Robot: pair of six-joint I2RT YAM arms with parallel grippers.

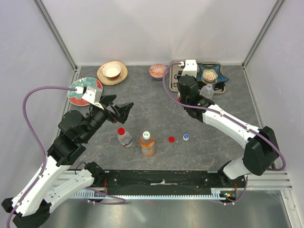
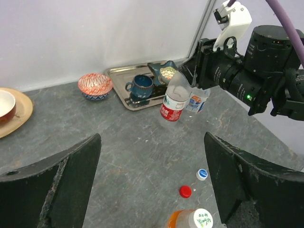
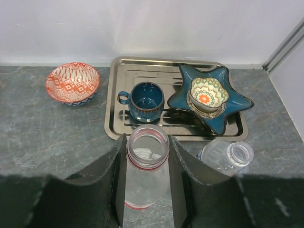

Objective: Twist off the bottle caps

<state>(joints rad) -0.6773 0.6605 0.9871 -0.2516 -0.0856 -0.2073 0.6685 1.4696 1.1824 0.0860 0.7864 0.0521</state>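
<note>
My right gripper (image 3: 147, 159) is shut on the neck of a clear, uncapped bottle with a red label (image 3: 147, 148) (image 2: 173, 102), which is held in the air before the tray. A second uncapped clear bottle (image 3: 229, 155) (image 1: 207, 90) with a blue label stands just to its right. A red cap (image 1: 171, 139) and a blue cap (image 1: 186, 137) lie loose mid-table. Near the front stand a clear bottle with a red cap (image 1: 124, 137) and an orange bottle with a white cap (image 1: 147, 144). My left gripper (image 1: 119, 109) (image 2: 152, 185) hangs open above and behind them, with nothing between its fingers.
A metal tray (image 3: 124, 124) at the back right holds a blue mug (image 3: 146, 100) and a star-shaped blue dish (image 3: 209, 97). A red patterned bowl (image 3: 72, 81) sits left of it. A wooden plate with a white bowl (image 1: 112, 72) and a patterned plate (image 1: 78, 93) lie back left.
</note>
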